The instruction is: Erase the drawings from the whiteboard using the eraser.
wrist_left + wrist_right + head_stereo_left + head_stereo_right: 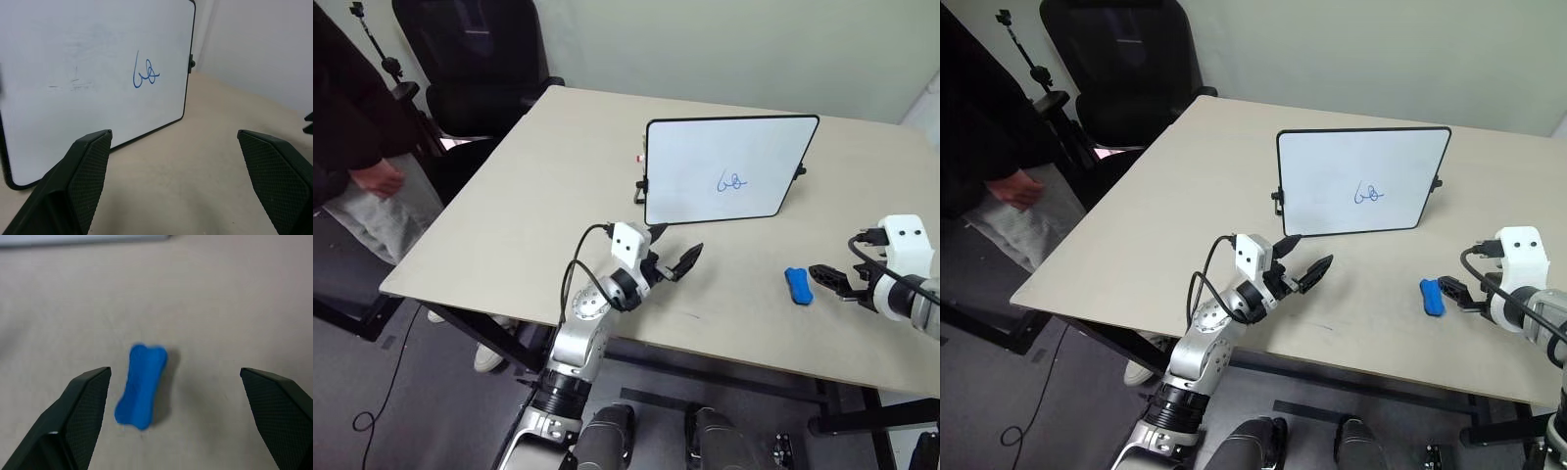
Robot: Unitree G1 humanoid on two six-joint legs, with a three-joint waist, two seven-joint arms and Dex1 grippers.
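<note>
A pale beige table [529, 206] carries the whiteboard [705, 162], which stands upright on small black feet near the far side. The blue eraser [798, 286] lies flat on the tabletop in front of the whiteboard, off its right corner and well apart from it.

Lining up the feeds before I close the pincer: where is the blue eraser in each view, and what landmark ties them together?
Left eye view: the eraser lies on the table, lower right, just left of the open right pincer.
Right eye view: same spot, lower right.
Left wrist view: not in it.
Right wrist view: centre, between the pincer's open fingers, not gripped.
Shared landmark: the whiteboard, whose bottom edge shows above the eraser.
</note>
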